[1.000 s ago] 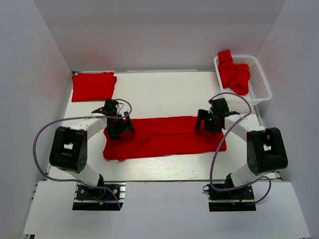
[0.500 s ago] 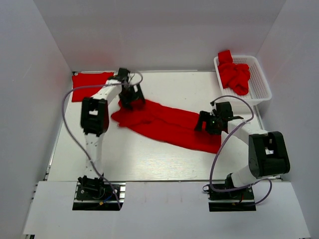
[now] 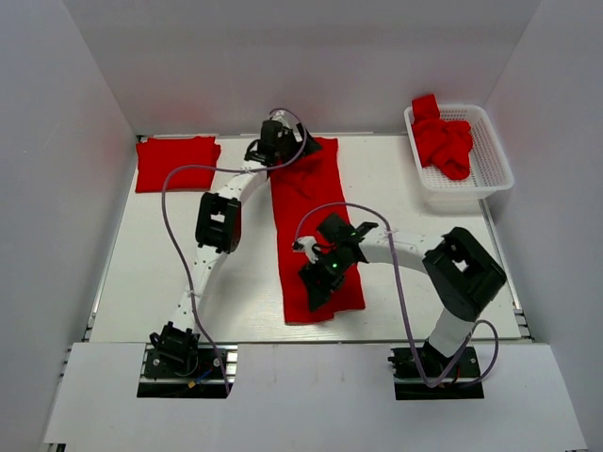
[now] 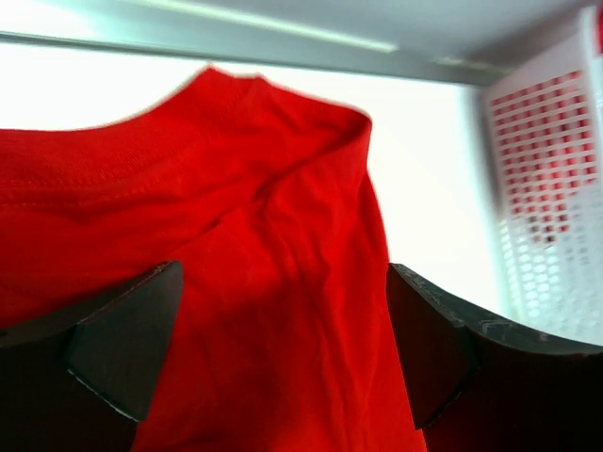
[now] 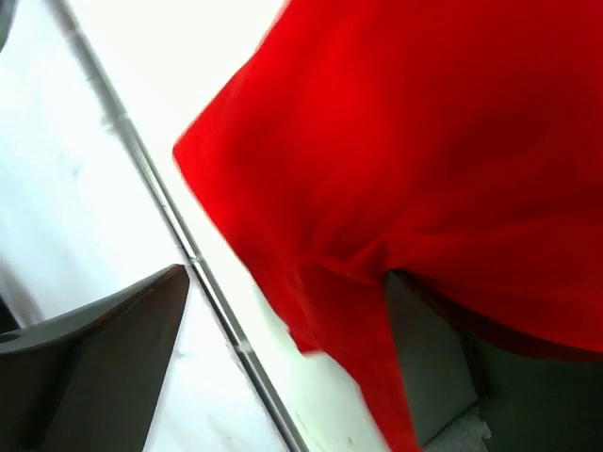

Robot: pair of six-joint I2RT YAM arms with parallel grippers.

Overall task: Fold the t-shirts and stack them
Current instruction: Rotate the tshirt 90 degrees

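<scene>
On the white table (image 3: 396,282) 1 red t-shirt (image 3: 306,207) lies stretched as a long narrow strip, running from the far edge toward the near edge, roughly midway across; the left gripper (image 4: 283,273) sits over its far end, close to the back wall, and its wrist view shows the 2 dark fingers (image 4: 113,348) spread wide apart with wrinkled red cloth lying between and beyond them, so the jaws stand open and clamp nothing; the right gripper (image 5: 287,275) is at the strip's near end, its arm reaching in from the right across the cloth; its jaws are likewise wide apart, with a fold of the shirt draped over 1 finger (image 5: 452,377) and the other finger bare above the table surface; a second, folded t-shirt (image 3: 176,162) lies flat as a neat rectangle in the far left corner, well apart from the strip; the white lattice basket (image 3: 495,169) stands in the far right corner, holding a crumpled heap of t-shirts (image 3: 443,146), 1 piece poking above its far rim.
</scene>
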